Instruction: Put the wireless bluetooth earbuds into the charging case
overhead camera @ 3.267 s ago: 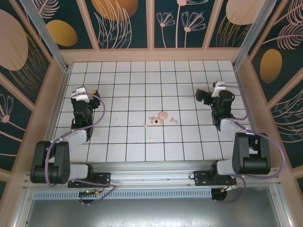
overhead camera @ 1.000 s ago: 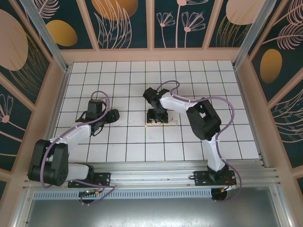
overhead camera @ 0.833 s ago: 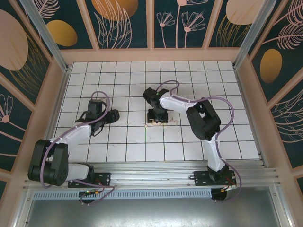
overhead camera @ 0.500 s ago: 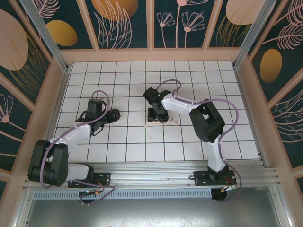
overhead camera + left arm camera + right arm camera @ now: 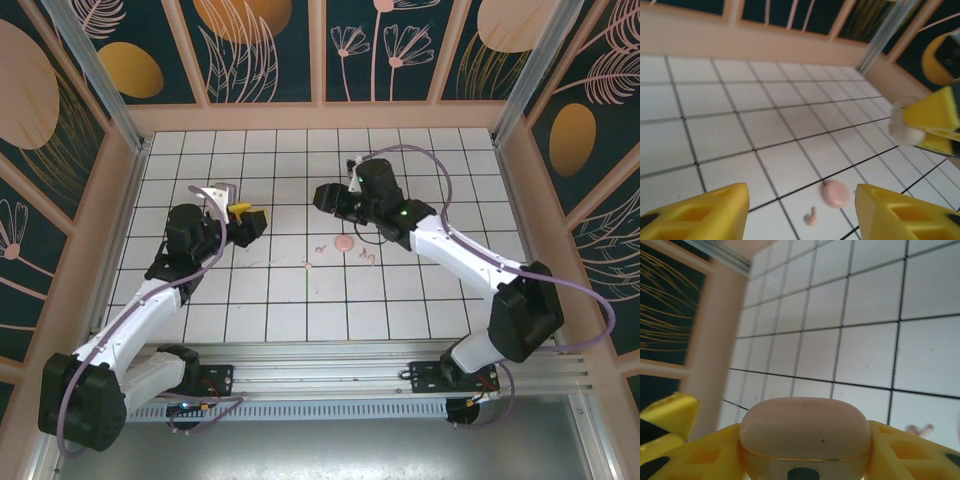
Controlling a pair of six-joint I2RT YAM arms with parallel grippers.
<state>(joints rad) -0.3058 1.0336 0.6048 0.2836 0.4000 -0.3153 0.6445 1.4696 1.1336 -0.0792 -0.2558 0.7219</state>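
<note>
My right gripper (image 5: 329,196) is shut on the charging case (image 5: 805,425), a pale beige-pink rounded box held off the floor between the yellow fingers (image 5: 900,450). In the left wrist view the case (image 5: 902,125) shows at the right edge. One tiny curved earbud (image 5: 322,243) lies on the tiles just left of a round pink disc (image 5: 345,242), and another earbud (image 5: 366,256) lies right of it. My left gripper (image 5: 247,221) hangs open and empty over the tiles, left of the disc (image 5: 835,194) and the nearer earbud (image 5: 811,217).
A small pale bit (image 5: 308,266) lies on a tile line below the disc. The white tiled floor (image 5: 270,300) is ringed by a low beige wall (image 5: 320,115). Both arm bases sit along the near rail (image 5: 320,375).
My right gripper closed on the case and raised it off the tiles. The disc and an earbud now lie uncovered. My left gripper rose and shifted slightly right.
</note>
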